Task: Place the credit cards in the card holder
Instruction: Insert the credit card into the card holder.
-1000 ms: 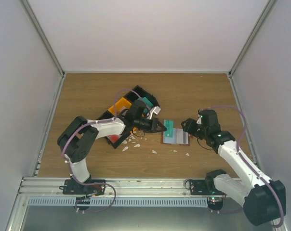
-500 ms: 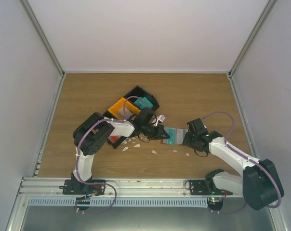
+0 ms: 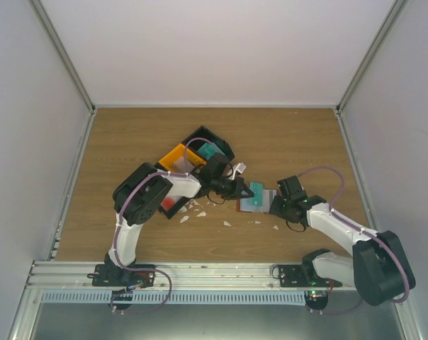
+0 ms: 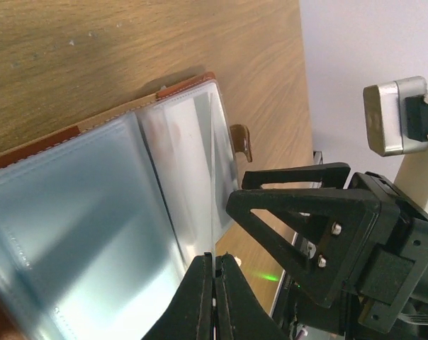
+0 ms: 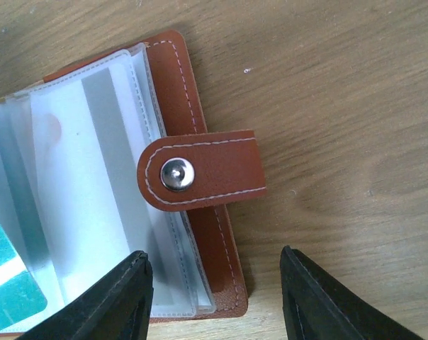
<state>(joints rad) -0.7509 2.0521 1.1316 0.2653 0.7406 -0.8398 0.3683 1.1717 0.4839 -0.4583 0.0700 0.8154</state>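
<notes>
Top external view: the left gripper (image 3: 248, 190) is clenched on a teal credit card (image 3: 257, 189), poised over the open card holder (image 3: 259, 204), which lies on the wooden table (image 3: 299, 142) between the arms. To my eye, the card's leading edge should meet a clear sleeve (image 5: 93, 177) at a shallow angle, then slide. The left arm reaches low and rightward. The right gripper (image 5: 217, 304), jaws apart and grasping nothing, straddles the holder's clasp (image 5: 200, 173) edge.

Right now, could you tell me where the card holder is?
In the top view the card holder lies open centre-right, between the left gripper and the right gripper.
</notes>
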